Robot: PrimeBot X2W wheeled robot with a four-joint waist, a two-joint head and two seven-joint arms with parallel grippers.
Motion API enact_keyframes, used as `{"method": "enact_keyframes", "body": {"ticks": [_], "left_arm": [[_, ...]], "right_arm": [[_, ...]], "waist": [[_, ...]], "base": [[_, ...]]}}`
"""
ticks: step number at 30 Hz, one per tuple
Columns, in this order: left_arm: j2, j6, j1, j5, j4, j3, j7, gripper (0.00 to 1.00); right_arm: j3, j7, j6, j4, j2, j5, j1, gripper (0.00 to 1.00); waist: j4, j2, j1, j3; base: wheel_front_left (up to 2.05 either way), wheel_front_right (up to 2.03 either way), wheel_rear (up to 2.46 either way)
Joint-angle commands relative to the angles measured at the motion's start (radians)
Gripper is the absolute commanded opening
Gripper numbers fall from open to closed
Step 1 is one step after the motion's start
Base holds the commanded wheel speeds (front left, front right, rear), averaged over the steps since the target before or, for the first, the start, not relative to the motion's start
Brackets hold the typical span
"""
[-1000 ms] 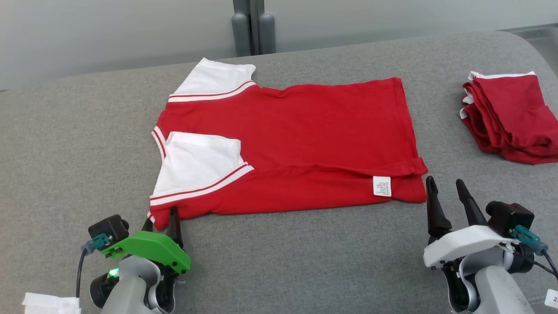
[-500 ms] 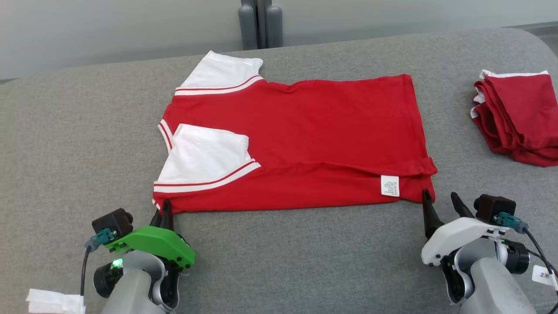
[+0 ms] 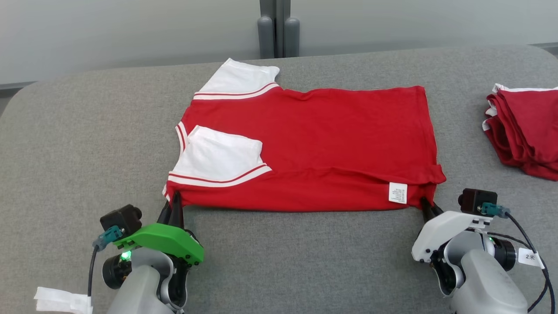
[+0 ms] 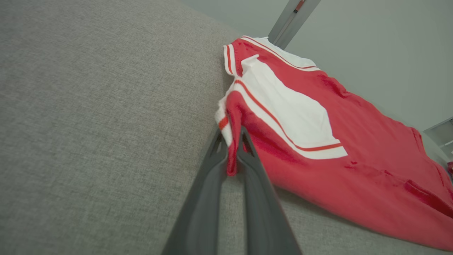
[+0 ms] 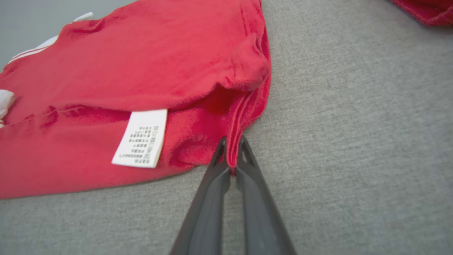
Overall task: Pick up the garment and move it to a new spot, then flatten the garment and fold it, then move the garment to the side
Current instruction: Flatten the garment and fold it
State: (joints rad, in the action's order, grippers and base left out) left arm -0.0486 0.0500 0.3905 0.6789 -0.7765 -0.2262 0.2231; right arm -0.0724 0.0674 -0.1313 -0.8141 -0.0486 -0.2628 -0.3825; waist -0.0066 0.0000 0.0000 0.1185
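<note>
Two near corners of the red-and-white T-shirt [image 3: 314, 144], laid partly folded on the grey surface [image 3: 87, 144], are pinched: the sleeve-side corner by the left fingers [image 4: 207, 191], the label-side hem corner by the right fingers [image 5: 208, 198].

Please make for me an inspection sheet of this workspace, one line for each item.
Surface: grey fabric top, bare around the shirt.
Job's things: red shirt with white sleeves lies flat, its near sleeve folded onto the body; white label shows by the near right corner.
Clutter: folded red garments stacked at the far right; white slip at the near left edge.
Grippers: left hand shut on the shirt's near left corner; right hand shut on its near right corner.
Cables: a black cable hangs at each wrist, clear of the shirt.
Surroundings: grey wall behind, with two rounded posts.
</note>
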Motion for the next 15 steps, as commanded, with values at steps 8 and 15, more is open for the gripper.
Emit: {"method": "enact_keyframes", "body": {"ticks": [8,15], "left_arm": [[-0.013,-0.001,0.020,0.002,0.103,0.003,0.019,0.00],[-0.040,-0.009,-0.116,-0.007,0.257,-0.035,-0.046,0.00]], "right_arm": [[-0.043,-0.059,0.002,0.115,-0.032,-0.006,-0.035,0.00],[-0.048,-0.248,0.001,0.242,-0.041,-0.086,0.085,0.00]], "waist": [[-0.019,0.0000,0.0000,-0.070],[-0.017,0.0000,0.0000,-0.100]], "base": [[0.00,0.00,0.00],[0.00,0.00,0.00]]}}
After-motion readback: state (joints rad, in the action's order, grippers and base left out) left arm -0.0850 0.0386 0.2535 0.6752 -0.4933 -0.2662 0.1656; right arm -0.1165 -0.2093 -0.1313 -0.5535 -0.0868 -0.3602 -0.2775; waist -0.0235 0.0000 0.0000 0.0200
